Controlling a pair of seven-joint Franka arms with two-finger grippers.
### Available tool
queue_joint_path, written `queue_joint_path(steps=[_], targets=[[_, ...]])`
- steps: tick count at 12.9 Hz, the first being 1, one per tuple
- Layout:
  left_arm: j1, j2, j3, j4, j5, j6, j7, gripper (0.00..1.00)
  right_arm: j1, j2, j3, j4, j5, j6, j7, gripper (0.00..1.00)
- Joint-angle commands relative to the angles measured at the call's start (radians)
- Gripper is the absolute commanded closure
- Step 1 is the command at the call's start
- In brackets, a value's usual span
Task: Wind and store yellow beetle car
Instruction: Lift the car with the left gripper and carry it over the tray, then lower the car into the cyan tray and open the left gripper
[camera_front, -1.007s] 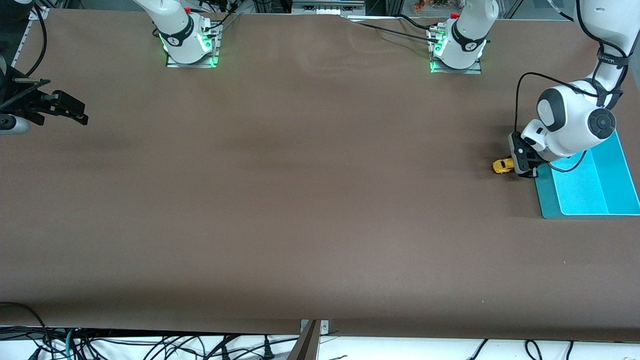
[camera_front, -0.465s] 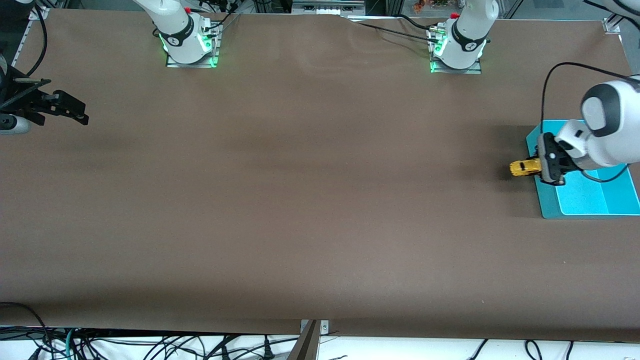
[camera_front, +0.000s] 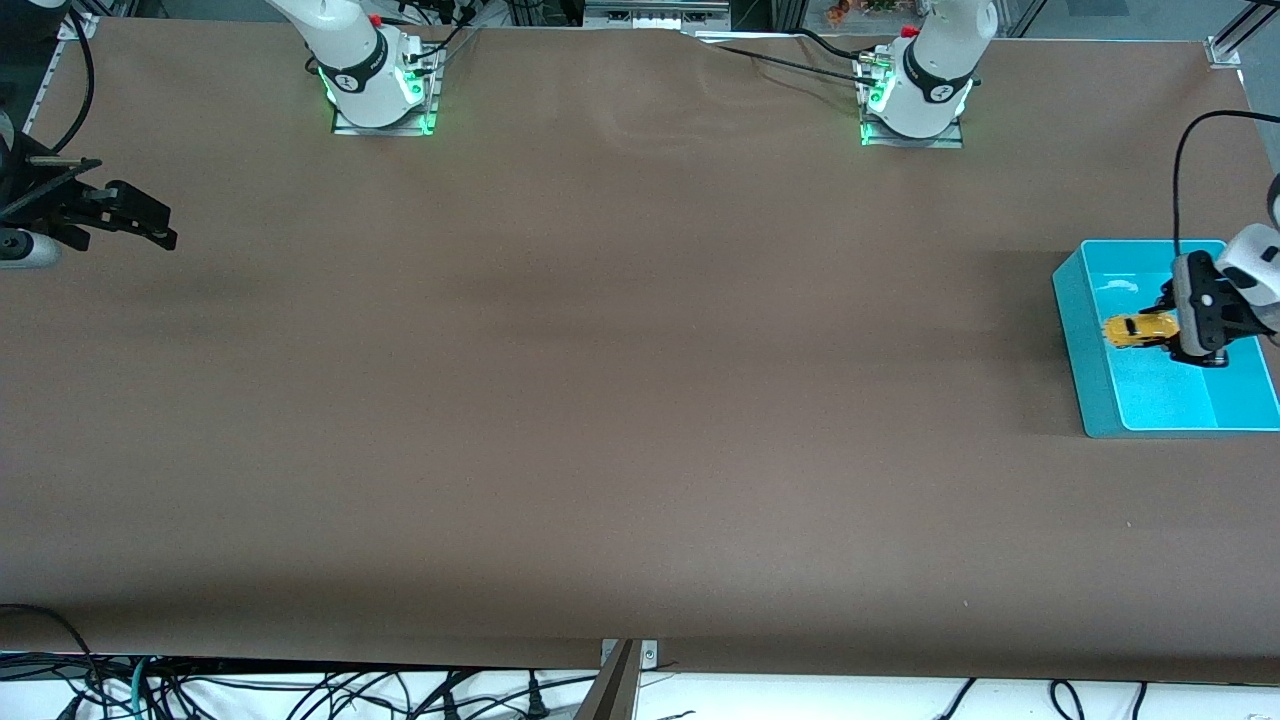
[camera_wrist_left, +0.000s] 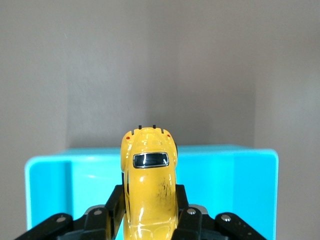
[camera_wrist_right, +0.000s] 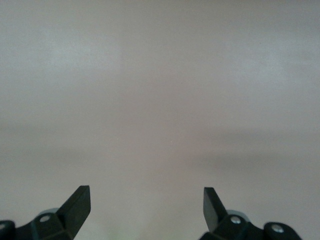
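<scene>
Over the teal bin (camera_front: 1085, 340), left tool (camera_front: 1165, 327) pinching yellow beetle car (camera_front: 1138, 329), arm cut off, right tool (camera_front: 160, 232) spread, waiting.

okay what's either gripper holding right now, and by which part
The left gripper, over the blue bin, holds the yellow beetle car, pinched by the sides of one end. The right gripper waits open, holding nothing.

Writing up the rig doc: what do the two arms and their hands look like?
Both arms are glossy white with black joint bands. The left hand is black with a grey-white body and a looping black cable. The right hand has black fingers with angled tips and silver screws.
</scene>
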Motion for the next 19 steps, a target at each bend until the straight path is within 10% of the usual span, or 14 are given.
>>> queue_joint_path(steps=[1, 12, 13, 15, 19], targets=[[0.063, 0.141, -0.006, 0.135, 0.035, -0.021, 0.103, 0.9, 0.002, 0.009, -0.002, 0.025, -0.003, -0.017, 0.002, 0.0], [0.129, 0.346, 0.002, 0.177, 0.03, 0.135, 0.177, 0.77, 0.004, 0.009, 0.001, 0.025, -0.001, -0.025, 0.002, 0.0], [0.129, 0.346, 0.002, 0.176, 0.031, 0.142, 0.183, 0.65, 0.004, 0.009, 0.001, 0.025, -0.001, -0.023, 0.002, 0.0], [0.126, 0.334, 0.002, 0.177, 0.032, 0.136, 0.19, 0.0, 0.004, 0.009, 0.001, 0.025, -0.001, -0.023, 0.0, 0.0], [0.117, 0.253, -0.009, 0.183, 0.024, 0.041, 0.146, 0.0, 0.002, 0.009, -0.002, 0.025, -0.001, -0.02, 0.0, 0.0]])
